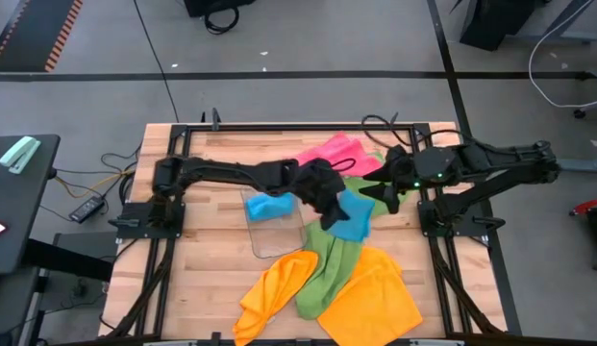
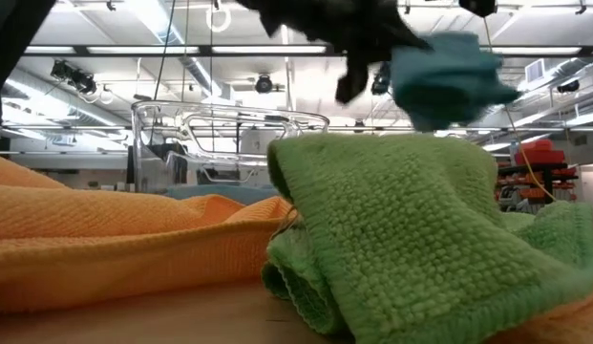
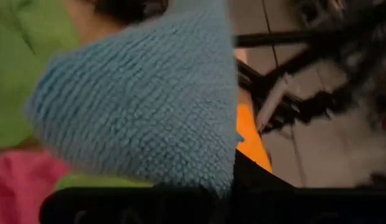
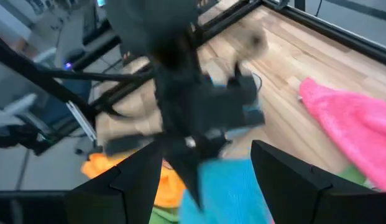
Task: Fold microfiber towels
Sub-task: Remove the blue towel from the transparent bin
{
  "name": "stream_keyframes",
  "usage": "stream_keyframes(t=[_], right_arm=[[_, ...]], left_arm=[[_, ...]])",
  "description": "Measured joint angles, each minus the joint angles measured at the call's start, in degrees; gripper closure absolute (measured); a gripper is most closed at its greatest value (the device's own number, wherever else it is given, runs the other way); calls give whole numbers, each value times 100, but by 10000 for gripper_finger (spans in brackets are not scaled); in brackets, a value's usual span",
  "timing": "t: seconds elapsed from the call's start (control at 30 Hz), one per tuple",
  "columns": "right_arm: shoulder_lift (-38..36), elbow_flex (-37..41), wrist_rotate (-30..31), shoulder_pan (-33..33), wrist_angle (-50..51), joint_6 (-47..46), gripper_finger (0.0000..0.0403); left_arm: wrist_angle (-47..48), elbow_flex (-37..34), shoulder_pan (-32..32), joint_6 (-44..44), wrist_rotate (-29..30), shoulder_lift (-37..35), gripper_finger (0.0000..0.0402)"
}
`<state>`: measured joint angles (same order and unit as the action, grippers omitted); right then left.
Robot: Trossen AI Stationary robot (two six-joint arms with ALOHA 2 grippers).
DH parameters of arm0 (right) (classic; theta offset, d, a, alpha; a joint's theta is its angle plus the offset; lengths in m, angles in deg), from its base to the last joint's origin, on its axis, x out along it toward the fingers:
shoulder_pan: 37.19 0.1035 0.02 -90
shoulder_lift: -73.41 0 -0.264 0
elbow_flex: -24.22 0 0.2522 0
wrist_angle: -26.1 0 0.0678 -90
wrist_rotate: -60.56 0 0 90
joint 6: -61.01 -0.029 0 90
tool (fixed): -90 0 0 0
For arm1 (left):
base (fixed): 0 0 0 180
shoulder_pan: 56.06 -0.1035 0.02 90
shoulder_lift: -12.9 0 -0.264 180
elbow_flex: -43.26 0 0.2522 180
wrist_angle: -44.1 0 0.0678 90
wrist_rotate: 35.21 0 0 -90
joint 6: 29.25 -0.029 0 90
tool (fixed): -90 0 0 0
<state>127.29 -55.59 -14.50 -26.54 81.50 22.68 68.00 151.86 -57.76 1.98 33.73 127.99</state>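
My left gripper (image 1: 327,204) hovers over the table's middle, shut on a sky blue microfiber towel (image 1: 353,217), which shows bunched in the low view (image 2: 447,78). Close by on the right, my right gripper (image 1: 386,195) is raised and open, with nothing between its fingers (image 4: 138,182). A pink towel (image 1: 341,154) lies at the far side. A crumpled green towel (image 1: 327,271) lies on the orange towels (image 1: 375,300) near the front edge. A second blue towel (image 1: 269,206) lies at the clear plastic tray (image 1: 276,240). My left gripper holds the sky blue towel by a bunched-up part (image 2: 403,59), several layers gathered. The cloth covers the fingers in the left wrist view (image 3: 149,106), so the exact place of hold is hidden. The towel hangs crumpled beside and below the gripper, clear of the green towel (image 2: 411,239).
The clear tray stands left of centre, on the left arm's near side. Bare wood (image 1: 207,250) shows at the table's left half. Black frame rails (image 1: 279,127) run along the table's far edge and its sides.
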Motion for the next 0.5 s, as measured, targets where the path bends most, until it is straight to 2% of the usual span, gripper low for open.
stream_keyframes(t=[0.07, 0.2, 0.37, 0.5], right_arm=[[-105, -2, -16, 10, 156, -191, 148], [-279, -4, -253, 29, 492, -482, 148], [-272, -4, -322, 126, 845, -650, 148], [-172, -4, -326, 213, 847, -649, 148]], left_arm=[[-451, 6, 55, 626, -10, 335, 369], [-591, 7, 186, 1311, -111, 685, 370], [-241, 11, 355, 1460, -269, 888, 385], [520, -2, 437, 1484, -41, 893, 369]])
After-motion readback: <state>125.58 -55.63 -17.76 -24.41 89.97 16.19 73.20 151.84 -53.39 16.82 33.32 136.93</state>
